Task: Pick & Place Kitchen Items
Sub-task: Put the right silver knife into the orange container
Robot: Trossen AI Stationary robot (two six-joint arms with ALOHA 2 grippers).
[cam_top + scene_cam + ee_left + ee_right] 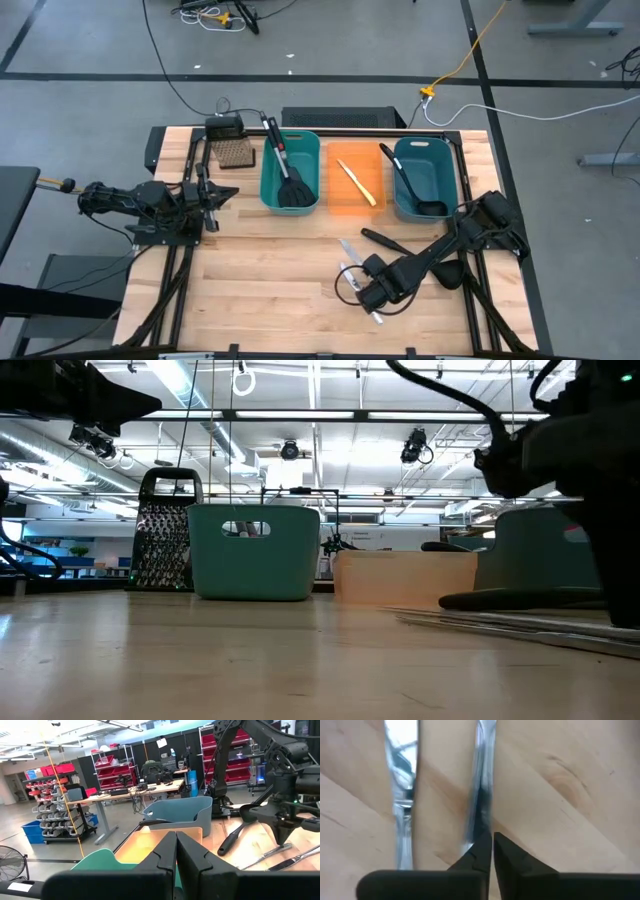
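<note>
Two silver knives at table's 5 o'clock, half hidden under right gripper; fingers pinched on one knife's edge, grip hard to confirm. Left gripper closed, empty, 9 o'clock. Left teal bin: spatulas. Orange bin: yellow-handled knife. Right teal bin: ladle. Second ladle on table, partly covered by arm.

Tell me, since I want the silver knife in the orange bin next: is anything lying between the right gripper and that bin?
Yes. The loose black ladle lies on the table beside the right gripper, its handle slanting across the straight path to the orange bin. Lifted high enough, the silver knife at the jaws would likely clear it.
</note>
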